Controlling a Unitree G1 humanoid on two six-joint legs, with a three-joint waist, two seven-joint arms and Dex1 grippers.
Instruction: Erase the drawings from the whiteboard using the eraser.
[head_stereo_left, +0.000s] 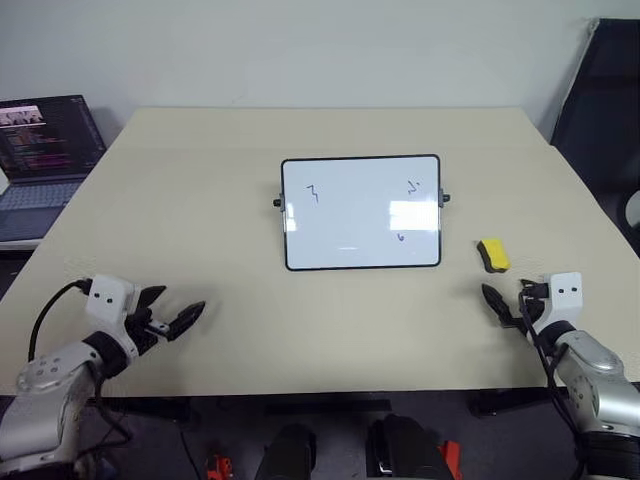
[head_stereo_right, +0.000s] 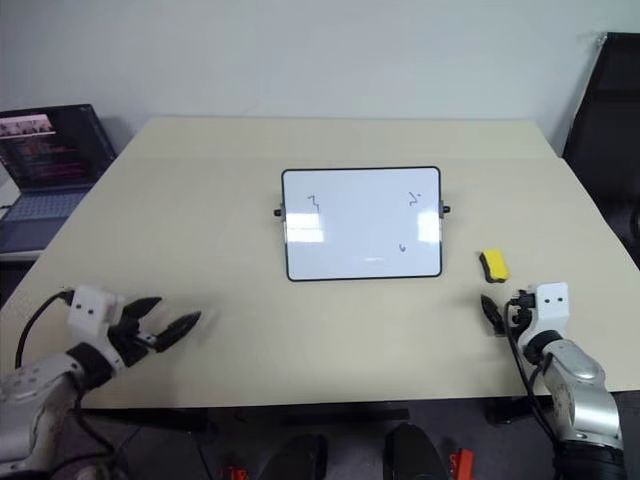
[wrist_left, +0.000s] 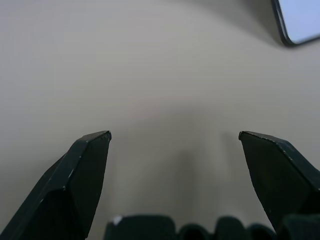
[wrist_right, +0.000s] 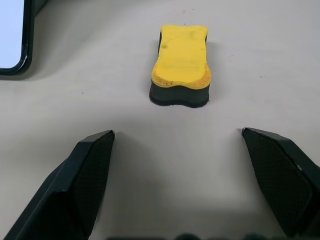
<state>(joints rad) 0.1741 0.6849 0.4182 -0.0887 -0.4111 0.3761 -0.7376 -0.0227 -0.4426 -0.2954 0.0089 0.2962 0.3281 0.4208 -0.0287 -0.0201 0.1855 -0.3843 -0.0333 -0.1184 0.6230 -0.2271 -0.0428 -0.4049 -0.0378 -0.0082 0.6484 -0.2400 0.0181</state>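
The whiteboard stands tilted at the middle of the beige table. Its drawings are a zigzag at upper left, a dotted mark at upper right and a tiny squiggle lower right. To the board's right the yellow eraser lies on the table, dark side down. My right gripper hovers open just short of the eraser, which lies ahead of its fingers, untouched. Near the table's front left, my left gripper is open and empty above bare table.
An open laptop sits on a lower surface off the table's left edge. A black chair back stands at the far right. One corner of the board lies ahead of the left gripper.
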